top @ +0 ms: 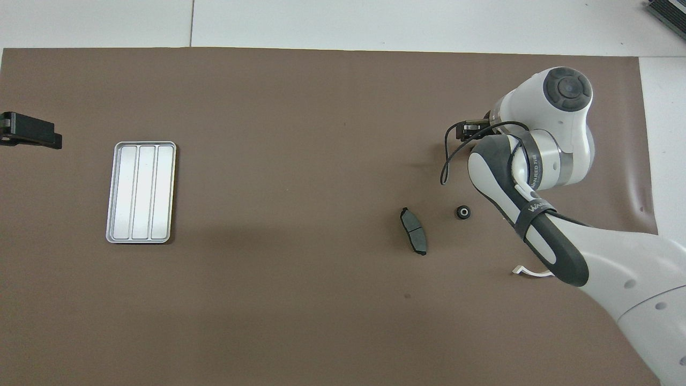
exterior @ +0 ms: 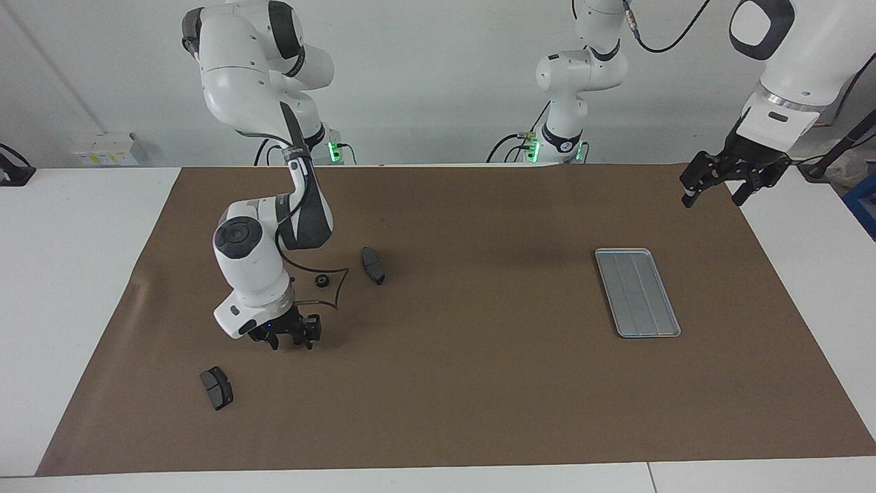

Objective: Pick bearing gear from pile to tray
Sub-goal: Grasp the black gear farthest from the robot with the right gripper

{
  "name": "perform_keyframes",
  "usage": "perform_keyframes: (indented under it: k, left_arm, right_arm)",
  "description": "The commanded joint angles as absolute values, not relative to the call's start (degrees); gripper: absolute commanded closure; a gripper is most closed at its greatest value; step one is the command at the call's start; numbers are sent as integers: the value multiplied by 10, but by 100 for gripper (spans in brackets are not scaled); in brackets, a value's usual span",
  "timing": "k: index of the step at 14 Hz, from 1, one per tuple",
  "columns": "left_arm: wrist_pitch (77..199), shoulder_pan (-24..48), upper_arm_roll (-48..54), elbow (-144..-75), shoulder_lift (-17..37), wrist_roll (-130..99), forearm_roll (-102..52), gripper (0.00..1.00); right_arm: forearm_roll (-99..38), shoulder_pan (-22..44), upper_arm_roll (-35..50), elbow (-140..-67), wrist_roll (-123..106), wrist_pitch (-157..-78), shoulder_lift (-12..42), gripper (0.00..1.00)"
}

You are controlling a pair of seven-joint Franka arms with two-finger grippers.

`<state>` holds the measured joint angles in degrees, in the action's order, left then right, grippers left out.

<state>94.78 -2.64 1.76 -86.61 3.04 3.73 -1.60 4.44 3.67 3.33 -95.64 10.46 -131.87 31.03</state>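
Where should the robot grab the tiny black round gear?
Probably straight from above, with the fingers closing on the outer rim. The tiny black round gear lies flat on the brown mat, hole up, and apart from the dark grey pad-shaped piece, so its sides look free. The right gripper is low over the mat nearby.

One camera sits high across the desk (exterior: 479, 383) and faces the robots, whose bases stand along the top of the frame. The other hangs above the robots' end, looking forward and steeply down. Both stand well back and share the brown mat (top: 300, 161) and tray (exterior: 637, 292), turned half round.
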Motion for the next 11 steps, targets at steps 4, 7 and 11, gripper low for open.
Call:
perform_keyframes:
  k: [4,7,11]
  left_arm:
    - [938,-28,17,-859,30,40,-14,0]
    - [938,-28,17,-859,29,40,-15,0]
    - [937,-28,17,-859,29,38,-16,0]
  right_arm:
    - [54,35,35,-991,89,-1342,301,37]
    - [54,35,35,-991,89,-1339,301,46]
    - [54,35,35,-990,89,-1334,297,70]
